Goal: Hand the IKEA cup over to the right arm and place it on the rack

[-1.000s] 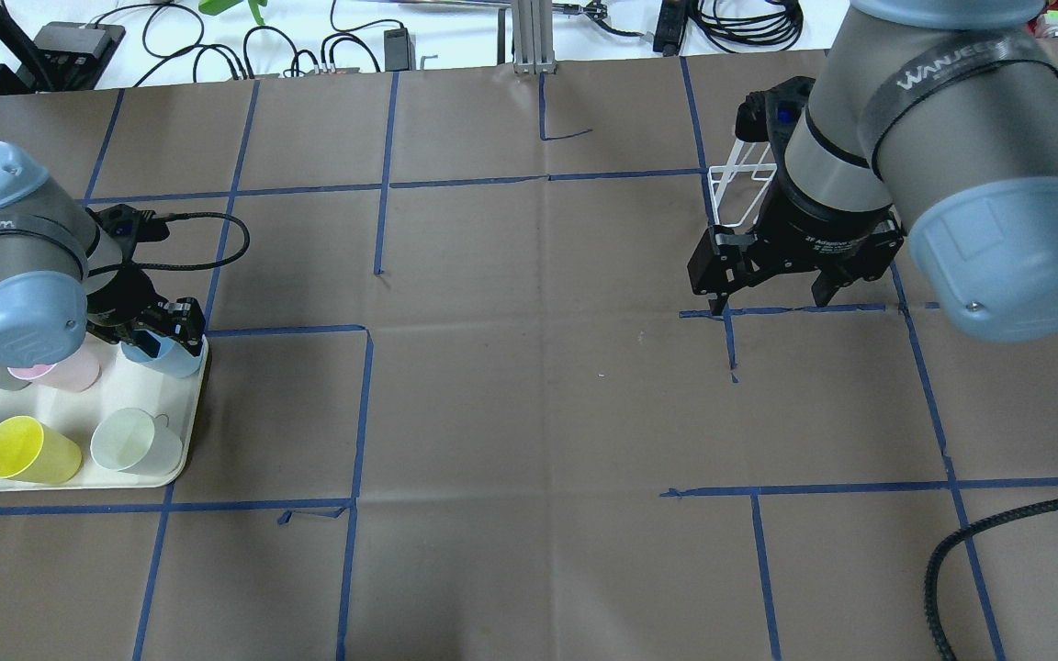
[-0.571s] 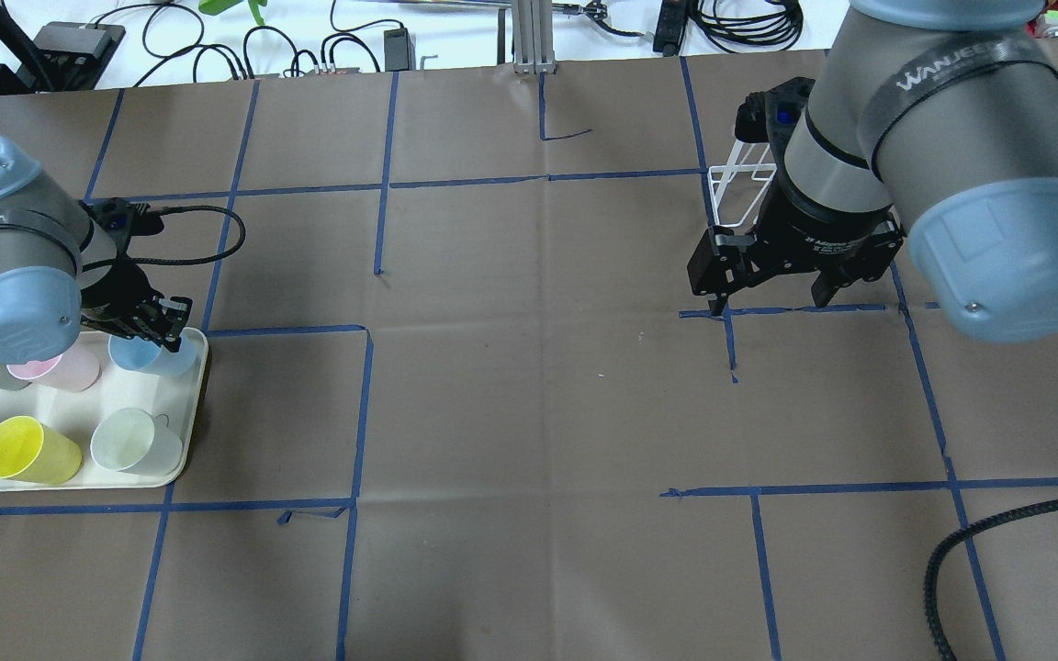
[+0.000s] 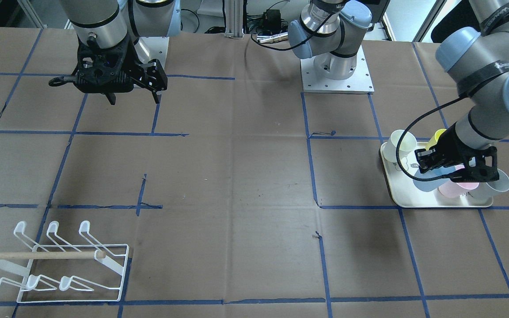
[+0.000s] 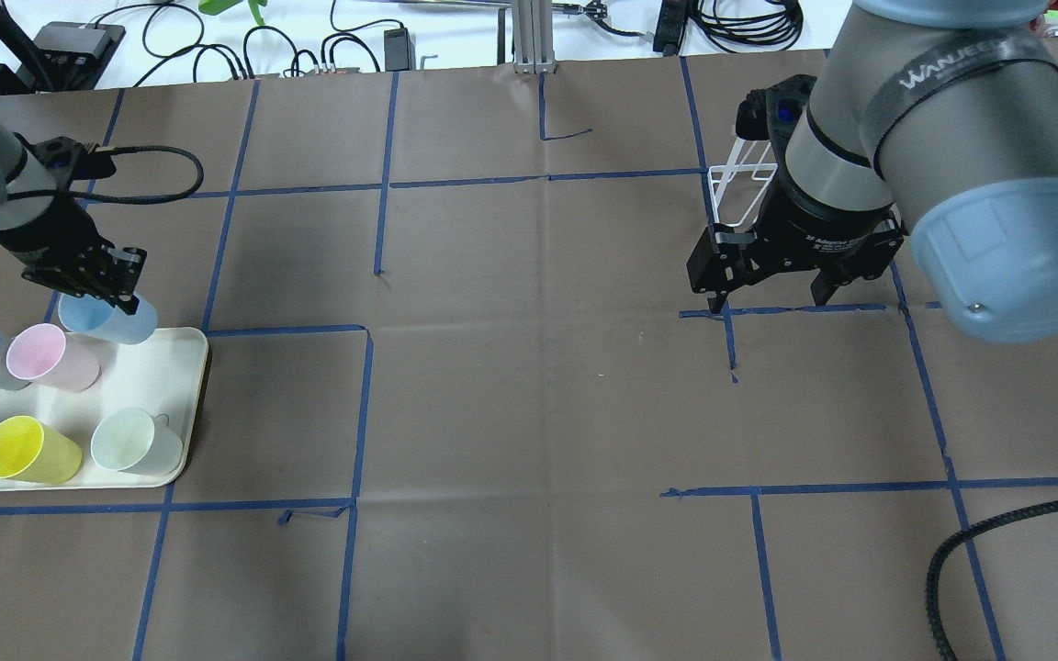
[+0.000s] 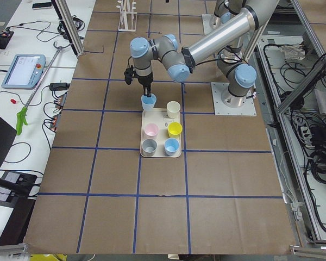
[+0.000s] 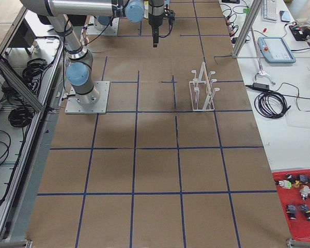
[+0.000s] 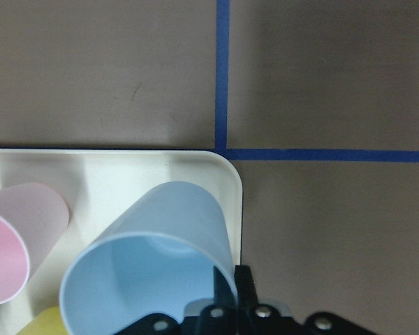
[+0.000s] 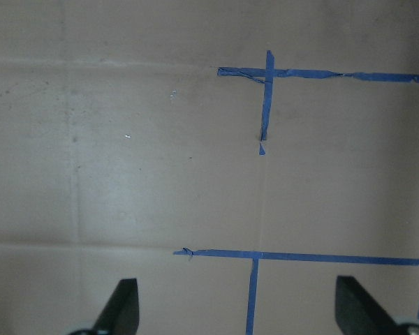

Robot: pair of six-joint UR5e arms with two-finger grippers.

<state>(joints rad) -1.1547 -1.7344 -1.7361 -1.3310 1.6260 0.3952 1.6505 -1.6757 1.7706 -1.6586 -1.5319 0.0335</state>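
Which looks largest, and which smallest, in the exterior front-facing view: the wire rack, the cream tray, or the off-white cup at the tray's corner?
1. wire rack: it covers the most of the picture, though it lies nearer this camera, which flatters it.
2. cream tray: somewhat smaller, partly covered by cups.
3. off-white cup: clearly smallest.

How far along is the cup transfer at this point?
Done: the left gripper is shut on the rim of a light blue plastic cup, lifted above the cream tray's corner. In hand: the carry to the handover. Left: the right gripper is open and holds nothing, far across the table, and the white wire rack is empty.
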